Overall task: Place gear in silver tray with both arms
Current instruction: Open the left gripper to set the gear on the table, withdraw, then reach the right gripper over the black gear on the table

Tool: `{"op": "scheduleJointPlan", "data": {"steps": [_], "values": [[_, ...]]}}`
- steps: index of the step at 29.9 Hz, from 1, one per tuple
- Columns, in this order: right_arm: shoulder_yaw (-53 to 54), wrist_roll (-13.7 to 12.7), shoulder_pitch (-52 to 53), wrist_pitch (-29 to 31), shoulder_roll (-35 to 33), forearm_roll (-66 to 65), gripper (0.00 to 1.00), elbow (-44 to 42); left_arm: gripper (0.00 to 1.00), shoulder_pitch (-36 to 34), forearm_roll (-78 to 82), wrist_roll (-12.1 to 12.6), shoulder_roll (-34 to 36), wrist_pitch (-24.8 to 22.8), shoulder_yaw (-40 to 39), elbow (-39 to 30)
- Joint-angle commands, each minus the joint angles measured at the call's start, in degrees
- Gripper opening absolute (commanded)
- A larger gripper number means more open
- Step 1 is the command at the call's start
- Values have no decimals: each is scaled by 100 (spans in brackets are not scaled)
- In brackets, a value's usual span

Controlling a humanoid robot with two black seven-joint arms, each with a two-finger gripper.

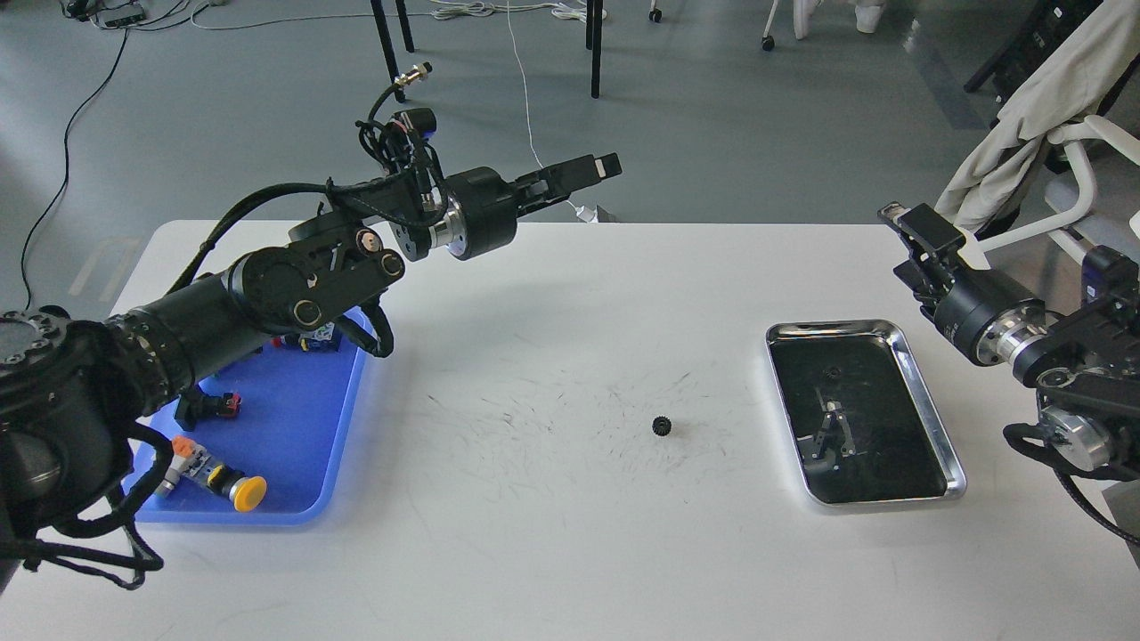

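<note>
A small black gear (661, 425) lies alone on the white table, left of the silver tray (833, 325). The tray's dark bottom mirrors my right arm and holds nothing else that I can make out. My left gripper (598, 166) is raised high over the table's far edge, well up and left of the gear. It holds nothing, and its fingers overlap side-on. My right gripper (917, 245) hovers just beyond the tray's far right corner, with its fingers apart and empty.
A blue plastic tray (294, 427) at the left holds push buttons, one with a yellow cap (245, 489), and small switch parts. My left arm crosses above its far side. Chair legs, cables and a draped chair stand beyond the table.
</note>
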Motion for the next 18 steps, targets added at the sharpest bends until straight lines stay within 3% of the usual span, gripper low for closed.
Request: {"op": "scheduleJointPlan", "data": {"steps": [1,3,5,10,13,18], "values": [[-676,-1,503,2,-76,-321,95,291,86,-5,-618,0,81,-45,-38,385],[-1010,-1,758,2,-68,-461,95,362,87,4,-988,0,126,-10,-30,560],[-1309,-1,1021,11,-50,-646,95,397,98,30,-1296,0,135,17,-65,815],[-2012,-1,1628,108,73,-1409,95,397,99,136,-1823,0,152,34,-109,1360],[-2513,-1,2006,134,248,-1963,95,388,99,197,-2253,0,240,-202,-170,1572],[-3357,-1,2621,239,687,-2194,95,379,99,224,-2615,0,381,-1028,-179,1747]]}}
